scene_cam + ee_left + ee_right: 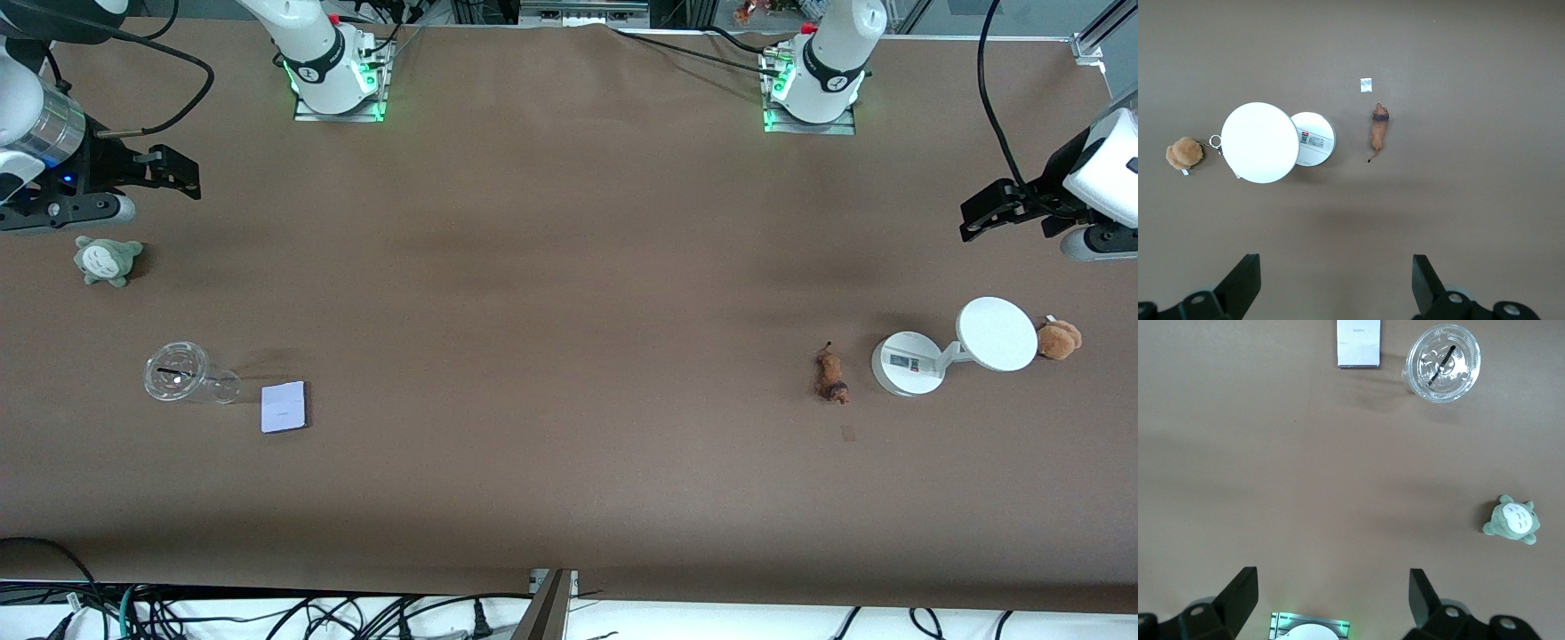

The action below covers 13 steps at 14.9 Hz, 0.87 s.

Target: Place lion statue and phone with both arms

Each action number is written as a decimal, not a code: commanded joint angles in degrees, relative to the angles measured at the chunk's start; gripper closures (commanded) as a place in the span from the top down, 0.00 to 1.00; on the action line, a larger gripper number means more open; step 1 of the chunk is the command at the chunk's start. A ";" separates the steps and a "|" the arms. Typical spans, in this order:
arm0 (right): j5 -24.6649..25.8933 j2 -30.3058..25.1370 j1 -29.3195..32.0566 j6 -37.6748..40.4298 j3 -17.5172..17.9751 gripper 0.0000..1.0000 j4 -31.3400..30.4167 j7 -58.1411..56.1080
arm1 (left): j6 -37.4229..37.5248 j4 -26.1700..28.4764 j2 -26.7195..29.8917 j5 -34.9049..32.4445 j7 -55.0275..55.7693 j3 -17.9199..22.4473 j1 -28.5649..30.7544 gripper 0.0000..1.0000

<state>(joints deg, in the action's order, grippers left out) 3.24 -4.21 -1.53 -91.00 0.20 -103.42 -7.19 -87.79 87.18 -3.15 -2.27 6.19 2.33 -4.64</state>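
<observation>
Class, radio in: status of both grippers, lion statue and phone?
Left gripper and right gripper open, empty, waiting. Lion statue beside white stand. Phone flat beside clear cup. Nothing blocking.

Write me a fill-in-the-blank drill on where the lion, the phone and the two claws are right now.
1. The lion statue lies beside the white ____.
2. The phone lies flat beside the clear plastic ____.
3. Both the left claw and the right claw stand ____ and hold nothing.
4. The small grey-green plush toy sits toward the ____ arm's end of the table.

Missing words: stand; cup; open; right
</observation>
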 commanded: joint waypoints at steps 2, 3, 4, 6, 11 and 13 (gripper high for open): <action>0.01 -0.10 0.38 -0.23 -0.72 1.00 0.50 0.07 | 0.77 -1.31 -0.01 0.25 0.40 -0.05 -0.02 1.00; -0.16 0.08 0.38 -0.75 -0.72 1.00 0.50 0.42 | 0.77 -1.22 0.07 0.25 0.49 -0.05 -0.02 1.00; -0.51 0.17 0.47 -1.10 -0.81 1.00 0.59 0.51 | 0.77 -1.22 0.07 0.42 0.49 -0.05 -0.02 1.00; -1.83 0.17 0.38 -1.02 -0.90 1.00 0.85 0.60 | 0.77 -1.31 0.07 0.95 0.49 -0.05 0.07 1.00; -1.75 0.52 0.38 -0.58 -0.90 1.00 1.29 0.24 | 0.95 -1.22 0.16 0.95 0.49 -0.05 -0.02 1.00; -1.66 0.43 0.38 -0.41 -0.81 1.00 1.29 0.07 | 1.04 -1.31 0.16 0.95 0.49 -0.05 -0.02 1.00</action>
<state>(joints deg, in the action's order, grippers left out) 2.39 -4.12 -1.49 -91.91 -0.78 -103.10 -7.05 -87.72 86.86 -3.12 -1.98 6.29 2.33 -4.64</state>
